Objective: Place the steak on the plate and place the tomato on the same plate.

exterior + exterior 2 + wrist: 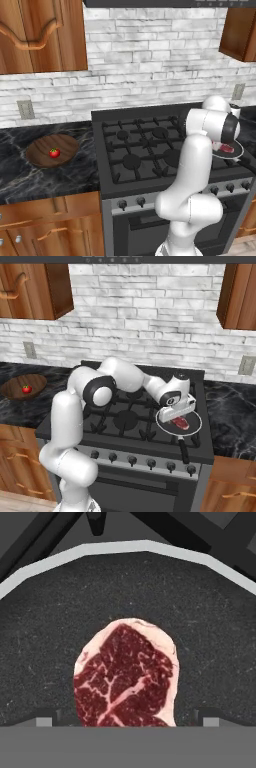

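The tool [180,415] hangs straight over the steak [181,423] with its jaws spread wide and nothing in them; in the hand view its two tips sit either side of the meat, apart from it

The steak lies flat in a dark pan [162,415] with a pale rim, at the front right corner of the stove [125,421], so the step in hand looks like the first pick, not yet begun. The next move probably calls for a short straight drop, closing across the slab's narrow width, then a clean lift over the rim

The rim rings the steak with bare pan floor all round, so the jaws should have room; the pan handle [183,451] sticks out over the stove's front edge, away from the tool

The tomato [54,152] sits well apart in a wooden dish [40,150] on the bench [30,175] left of the stove
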Tool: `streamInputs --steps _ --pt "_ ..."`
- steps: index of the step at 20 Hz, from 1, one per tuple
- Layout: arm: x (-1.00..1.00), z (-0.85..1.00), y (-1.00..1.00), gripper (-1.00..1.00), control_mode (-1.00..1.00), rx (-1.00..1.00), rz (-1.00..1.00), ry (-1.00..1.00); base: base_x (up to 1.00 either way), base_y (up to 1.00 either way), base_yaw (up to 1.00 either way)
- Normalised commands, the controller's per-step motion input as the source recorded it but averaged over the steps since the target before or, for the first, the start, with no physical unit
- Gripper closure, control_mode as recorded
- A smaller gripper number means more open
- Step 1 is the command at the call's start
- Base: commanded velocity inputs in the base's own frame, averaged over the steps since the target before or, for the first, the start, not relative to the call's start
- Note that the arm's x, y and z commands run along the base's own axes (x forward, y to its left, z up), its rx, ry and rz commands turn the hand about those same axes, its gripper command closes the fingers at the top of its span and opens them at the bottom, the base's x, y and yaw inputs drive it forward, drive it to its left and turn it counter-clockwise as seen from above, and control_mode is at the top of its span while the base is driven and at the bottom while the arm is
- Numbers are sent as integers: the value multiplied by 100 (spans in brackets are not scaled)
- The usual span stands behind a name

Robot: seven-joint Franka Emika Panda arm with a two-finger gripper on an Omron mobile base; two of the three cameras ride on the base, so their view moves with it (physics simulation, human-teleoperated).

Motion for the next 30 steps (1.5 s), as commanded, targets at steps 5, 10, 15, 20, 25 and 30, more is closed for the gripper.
streamInputs --steps 5,10,15,20,25,30 --pt "20 -2 -5 -100 -100 0 0 0 0 0 0" --pt "18 -6 -7 -100 -100 0 0 0 0 0 0" --pt "13 -22 -7 -100 -100 0 0 0 0 0 0" --pt "7 -31 -3 -100 -100 0 0 7 0 0 0" --pt "-1 -42 0 100 -100 0 2 8 0 0 0" --pt "-15 -48 0 100 -100 1 3 8 0 0 0"
